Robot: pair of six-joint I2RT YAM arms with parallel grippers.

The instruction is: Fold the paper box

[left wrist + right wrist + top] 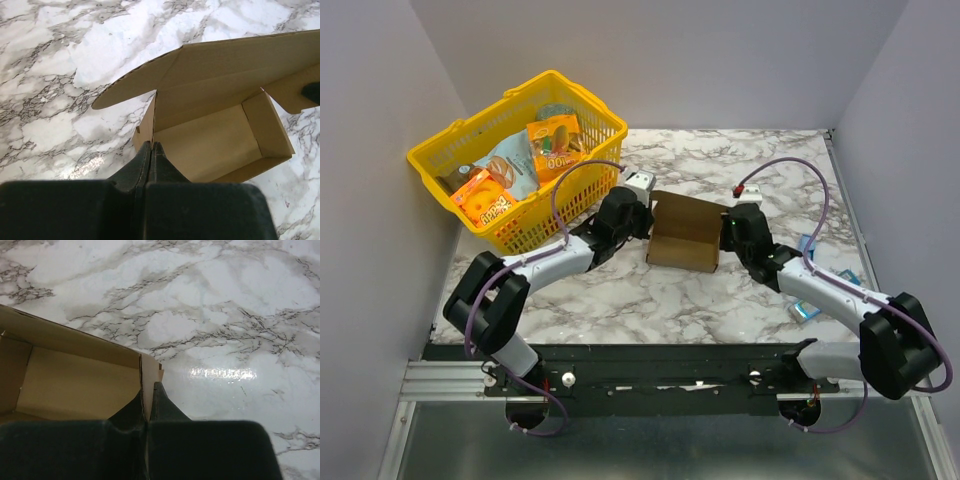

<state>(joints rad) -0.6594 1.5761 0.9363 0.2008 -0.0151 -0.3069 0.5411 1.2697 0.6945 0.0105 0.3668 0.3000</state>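
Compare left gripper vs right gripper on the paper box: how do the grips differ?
Left gripper pinches the left end wall of the paper box; right gripper pinches its right end wall. Left gripper sits close to the yellow basket; right gripper is on the side with the small blue packets. Shared: both are shut on a thin upright cardboard wall, and the box is open at the top.

Brown paper box [682, 238], grey-veined white table [650, 300]
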